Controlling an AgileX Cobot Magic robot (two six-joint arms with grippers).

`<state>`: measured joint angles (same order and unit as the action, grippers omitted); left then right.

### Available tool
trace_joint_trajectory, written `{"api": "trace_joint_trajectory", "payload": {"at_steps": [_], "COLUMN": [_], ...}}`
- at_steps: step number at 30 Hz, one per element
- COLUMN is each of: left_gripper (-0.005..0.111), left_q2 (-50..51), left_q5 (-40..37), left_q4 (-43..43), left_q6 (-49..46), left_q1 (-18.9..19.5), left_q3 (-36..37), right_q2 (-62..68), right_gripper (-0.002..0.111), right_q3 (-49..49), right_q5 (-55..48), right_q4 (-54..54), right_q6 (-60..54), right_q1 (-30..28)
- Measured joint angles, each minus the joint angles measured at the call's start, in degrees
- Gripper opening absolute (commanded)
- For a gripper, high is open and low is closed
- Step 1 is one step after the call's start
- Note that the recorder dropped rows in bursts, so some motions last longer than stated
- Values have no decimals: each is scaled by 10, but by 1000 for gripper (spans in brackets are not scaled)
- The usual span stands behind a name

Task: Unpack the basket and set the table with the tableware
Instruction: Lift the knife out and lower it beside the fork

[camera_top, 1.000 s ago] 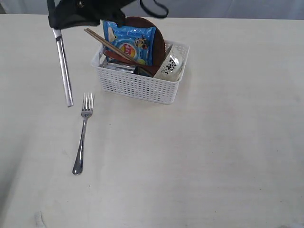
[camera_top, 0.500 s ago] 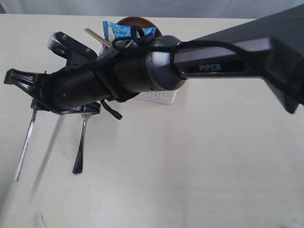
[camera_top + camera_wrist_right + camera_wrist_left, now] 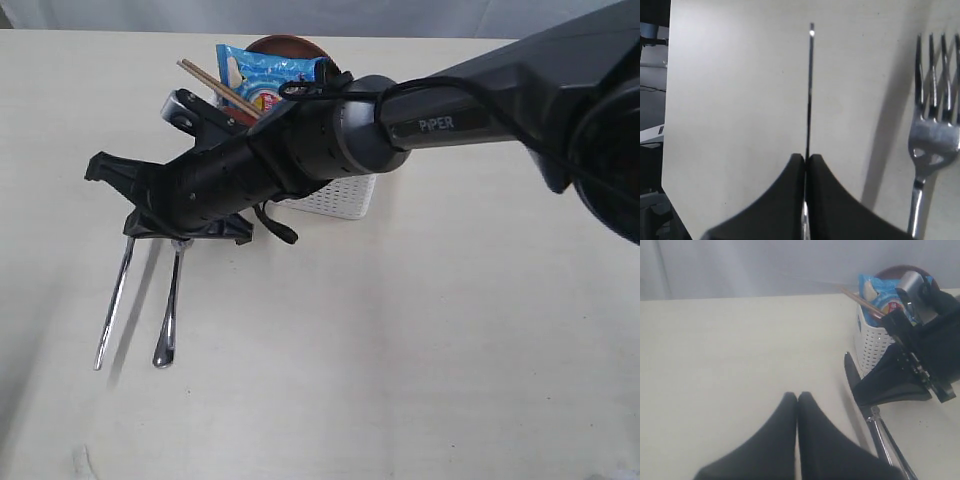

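My right gripper (image 3: 135, 232) reaches across to the left and is shut on the steel knife (image 3: 113, 305). The knife slants down low over the table (image 3: 420, 350), just left of the steel fork (image 3: 169, 310) that lies flat. In the right wrist view the knife blade (image 3: 810, 90) runs edge-on out of the closed right gripper (image 3: 806, 157), with the fork head (image 3: 934, 125) beside it. The white basket (image 3: 345, 196) is mostly hidden by the arm; two chopsticks (image 3: 215, 85) and a brown plate (image 3: 290, 45) stick out. My left gripper (image 3: 797, 396) is shut on nothing over bare table.
The blue chips packet (image 3: 270, 78) stands in the basket. The right arm (image 3: 450, 120) crosses the scene from the right edge in front of the basket. In the left wrist view the basket (image 3: 871, 342) is off to one side of the left gripper.
The right arm has brought the knife down from beside the basket, then shifted it rightward, closer to the fork. The fork and basket have not moved.
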<state>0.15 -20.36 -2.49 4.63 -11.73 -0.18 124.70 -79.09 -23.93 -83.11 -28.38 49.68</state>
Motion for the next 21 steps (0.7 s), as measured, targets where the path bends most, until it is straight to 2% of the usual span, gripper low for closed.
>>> {"api": "trace_joint_trajectory", "payload": {"at_steps": [21], "left_gripper": [0], "left_q2": [0], "left_q5": [0], "left_q4": [0], "left_q6": [0], "left_q1": [0], "left_q3": [0], "right_q2": [39], "right_gripper": [-1], "right_q3": [-20], "right_q5": [-4], "right_q4": [6], "right_q6": [-27], "right_q1": [0]}}
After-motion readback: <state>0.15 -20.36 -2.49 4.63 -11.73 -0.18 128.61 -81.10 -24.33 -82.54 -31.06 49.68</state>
